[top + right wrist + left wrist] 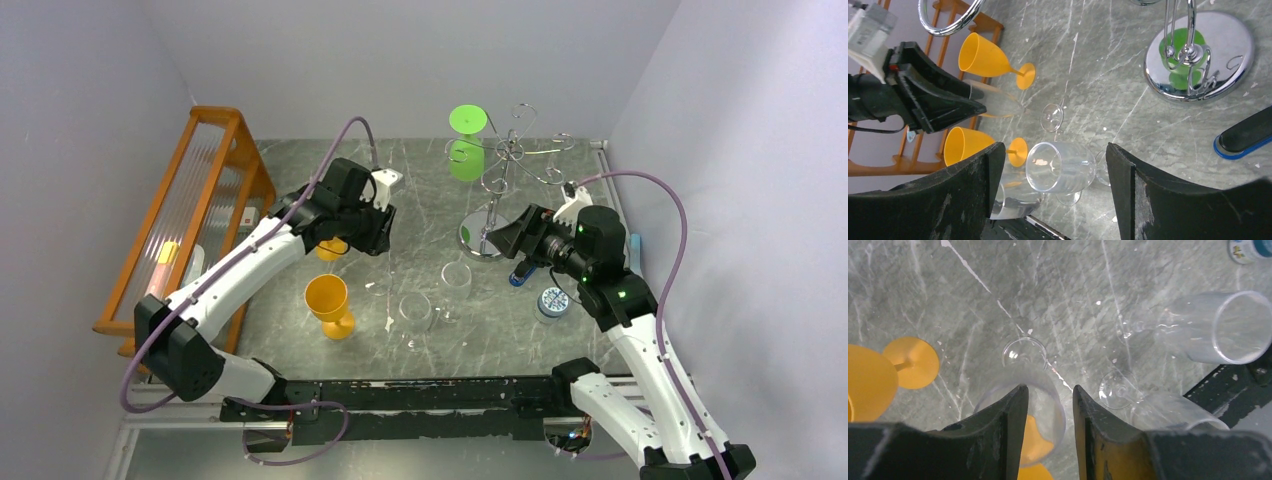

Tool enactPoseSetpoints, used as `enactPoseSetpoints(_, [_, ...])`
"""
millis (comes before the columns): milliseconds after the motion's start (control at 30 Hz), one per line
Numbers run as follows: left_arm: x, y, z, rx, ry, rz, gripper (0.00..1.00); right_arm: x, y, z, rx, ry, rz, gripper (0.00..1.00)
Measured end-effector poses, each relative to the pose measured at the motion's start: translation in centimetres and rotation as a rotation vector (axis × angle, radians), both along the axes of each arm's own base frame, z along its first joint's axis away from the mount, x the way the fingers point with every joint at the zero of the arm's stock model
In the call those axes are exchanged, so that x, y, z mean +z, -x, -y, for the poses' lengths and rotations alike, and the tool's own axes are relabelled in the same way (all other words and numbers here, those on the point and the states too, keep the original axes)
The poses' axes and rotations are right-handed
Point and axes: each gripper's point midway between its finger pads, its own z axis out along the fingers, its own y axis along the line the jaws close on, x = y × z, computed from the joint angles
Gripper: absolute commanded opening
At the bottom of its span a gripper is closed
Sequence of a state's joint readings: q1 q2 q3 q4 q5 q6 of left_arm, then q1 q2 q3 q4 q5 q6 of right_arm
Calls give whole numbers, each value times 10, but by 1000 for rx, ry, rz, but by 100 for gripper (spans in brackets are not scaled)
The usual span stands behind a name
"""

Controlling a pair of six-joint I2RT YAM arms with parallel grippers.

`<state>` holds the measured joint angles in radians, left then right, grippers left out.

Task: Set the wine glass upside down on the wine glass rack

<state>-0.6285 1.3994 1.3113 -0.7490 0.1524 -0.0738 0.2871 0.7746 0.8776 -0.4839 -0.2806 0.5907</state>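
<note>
The chrome wine glass rack (505,160) stands at the back right on its mirrored base (1198,55). A green glass (467,140) hangs upside down on it. A clear wine glass (1048,402) stands under my left gripper (1049,387), and it also shows in the right wrist view (998,100). The jaws are partly apart and straddle its rim, one finger over the bowl's mouth and one outside. In the top view the left gripper (378,238) hides the bowl of this glass. My right gripper (1054,145) is wide open and empty, near the rack base (505,240).
Two more clear glasses (457,275) (415,312) stand mid-table. Two orange glasses (327,300) (332,248) stand at the left. An orange wooden rack (200,200) lines the left wall. A blue-black object (520,275) and a small round thing (553,300) lie at the right.
</note>
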Motion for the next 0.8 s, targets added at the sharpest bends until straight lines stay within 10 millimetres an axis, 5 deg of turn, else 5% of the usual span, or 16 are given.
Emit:
enactPoseSetpoints(367, [-11, -4, -4, -6, -70, 22, 5, 3, 1, -1, -12, -30, -7, 77])
enactPoseSetpoints(800, [43, 2, -14, 41, 23, 163, 5, 27, 7, -8, -19, -171, 36, 73])
